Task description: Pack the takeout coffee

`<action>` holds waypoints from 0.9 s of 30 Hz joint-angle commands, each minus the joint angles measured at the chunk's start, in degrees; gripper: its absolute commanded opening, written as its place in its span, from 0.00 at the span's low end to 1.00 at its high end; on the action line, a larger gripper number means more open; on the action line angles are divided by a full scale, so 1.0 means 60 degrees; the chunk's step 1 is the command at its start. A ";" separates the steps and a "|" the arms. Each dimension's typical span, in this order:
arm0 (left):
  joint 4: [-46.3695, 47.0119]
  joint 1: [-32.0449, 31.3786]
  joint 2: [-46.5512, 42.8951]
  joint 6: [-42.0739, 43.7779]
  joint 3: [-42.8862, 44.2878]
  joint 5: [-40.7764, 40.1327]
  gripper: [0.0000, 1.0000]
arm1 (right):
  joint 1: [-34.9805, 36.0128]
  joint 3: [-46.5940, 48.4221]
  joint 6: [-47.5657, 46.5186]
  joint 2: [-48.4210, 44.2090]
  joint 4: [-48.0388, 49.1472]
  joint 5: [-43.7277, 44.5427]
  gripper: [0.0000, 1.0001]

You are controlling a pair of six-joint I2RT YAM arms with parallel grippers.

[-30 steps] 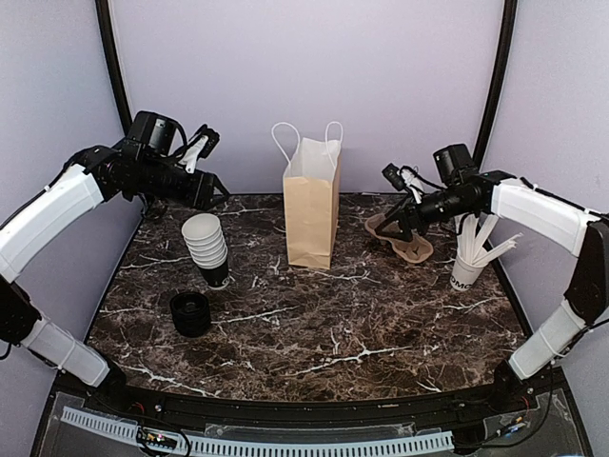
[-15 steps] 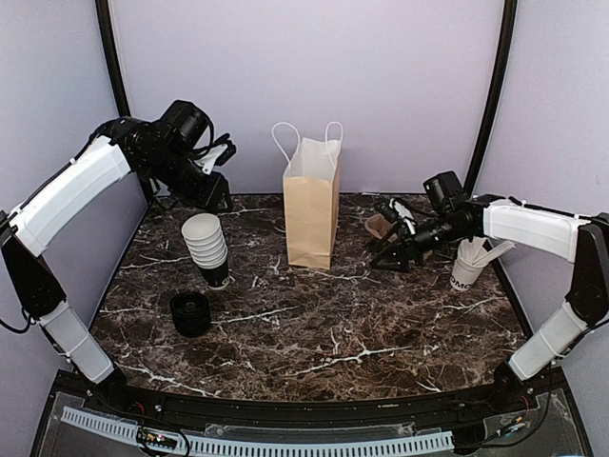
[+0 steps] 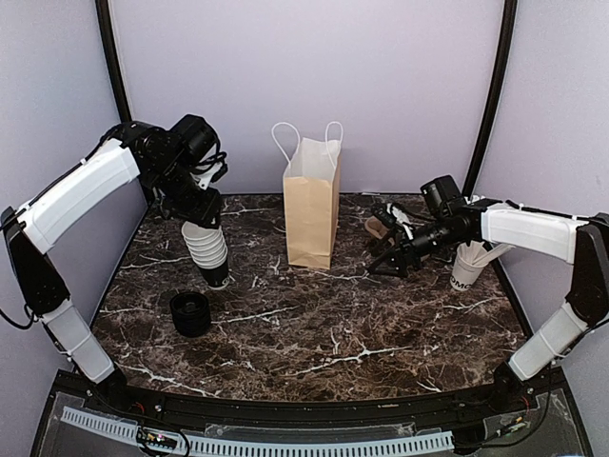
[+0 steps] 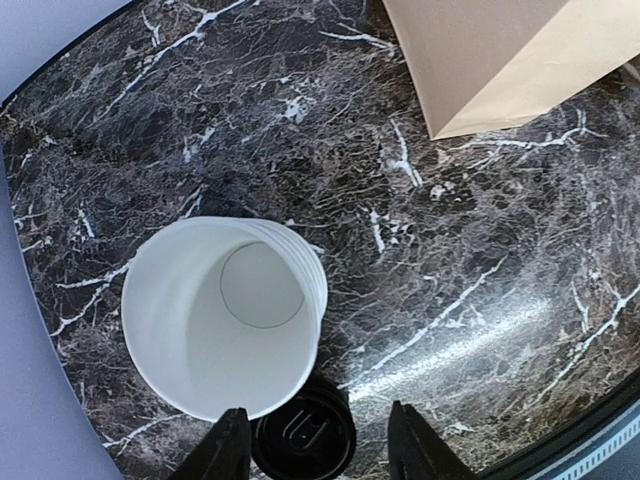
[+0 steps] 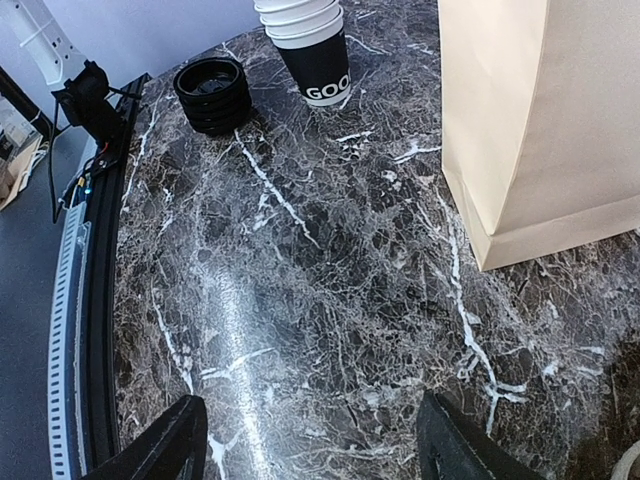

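1. While a stack of black cup lids sits on the left front part of the bench (image 3: 343,328), neither claw touches it.
2. From the left wrist, the lid stack sits at the bottom edge of the view, framed between the two fingers of the left claw (image 4: 318,425), which hangs above it without contact.
3. The left claw's jaws are half open and hold nothing.
4. Just behind the lid stack, with a small gap between them, leans a stack of lidless cups (image 3: 211,255). In the top view the left claw is directly over the stack's open white mouth, close above its rim.
5. The left arm arches up from the near left corner with its elbow high against the left wall and its wrist bent steeply down.
6. A brown paper bag (image 3: 312,214) stands upright at the middle back of the bench, well apart from the lid stack and to its right.
7. The right claw (image 3: 388,259) is low over the bench to the right of the bag, far from the lid stack. Its fingers are wide apart and empty, and its camera looks across the bench to the lid stack on the far side.
8. The right arm reaches in from the right with its forearm nearly level and sloping slightly down to the left.
9. A white cup of stirrers (image 3: 468,267) stands just behind that forearm, near the right edge.
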 commanded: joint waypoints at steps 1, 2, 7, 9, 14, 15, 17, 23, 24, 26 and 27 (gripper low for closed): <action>-0.0180 -0.0044 0.0435 0.0374 0.0155 -0.0851 0.48 | 0.0082 -0.0207 -0.0152 -0.0259 0.0392 0.0172 0.73; -0.0096 -0.0040 0.0548 0.0476 0.0212 -0.0886 0.48 | 0.0079 -0.0247 -0.0164 -0.0272 0.0411 0.0197 0.73; 0.0157 -0.0039 0.0943 0.0651 0.0366 -0.0607 0.45 | 0.0076 -0.0242 -0.0190 -0.0252 0.0376 0.0209 0.72; 0.0124 -0.0039 0.1121 0.0642 0.0519 -0.0588 0.43 | 0.0080 -0.0233 -0.0232 -0.0251 0.0351 0.0224 0.72; -0.0090 -0.0039 0.1421 0.0498 0.0905 -0.0914 0.39 | 0.0080 -0.0242 -0.0299 -0.0210 0.0338 0.0262 0.72; -0.0103 -0.0028 0.1453 0.0481 0.0949 -0.0931 0.39 | 0.0086 -0.0242 -0.0307 -0.0215 0.0329 0.0258 0.71; -0.0136 -0.0025 0.1505 0.0436 0.0995 -0.0937 0.39 | 0.0081 -0.0239 -0.0323 -0.0231 0.0311 0.0247 0.71; -0.0278 0.0032 0.1690 0.0241 0.1055 -0.0701 0.36 | 0.0084 -0.0278 -0.0368 -0.0212 0.0314 0.0276 0.71; -0.0280 0.0033 0.1726 0.0212 0.1061 -0.0668 0.35 | 0.0084 -0.0276 -0.0368 -0.0201 0.0323 0.0276 0.71; -0.0324 0.0047 0.1776 0.0168 0.1077 -0.0563 0.33 | 0.0086 -0.0252 -0.0368 -0.0180 0.0310 0.0217 0.71; -0.0359 0.0067 0.1791 0.0146 0.1080 -0.0540 0.33 | 0.0083 -0.0249 -0.0368 -0.0173 0.0296 0.0179 0.71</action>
